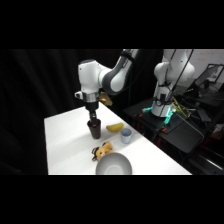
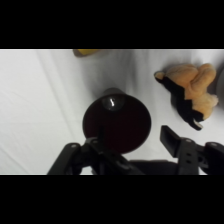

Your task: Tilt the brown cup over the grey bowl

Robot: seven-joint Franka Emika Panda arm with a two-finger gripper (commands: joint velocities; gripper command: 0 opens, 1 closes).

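Side view first: the brown cup (image 1: 94,129) is upright on the white table (image 1: 65,145), well apart from the grey bowl (image 1: 114,164) at the near edge, and the gripper has already held the cup and is now letting it go. The gripper (image 1: 93,119) points straight down onto the cup's top, wrist vertical. A banana (image 1: 115,127), a small pale blue-grey cup (image 1: 126,135) and a stuffed toy (image 1: 102,151) sit nearby.

Wrist view: looking down into the cup's dark mouth, one finger (image 2: 172,140) stands off the rim with white table between, so the gripper looks spread, holding nothing.
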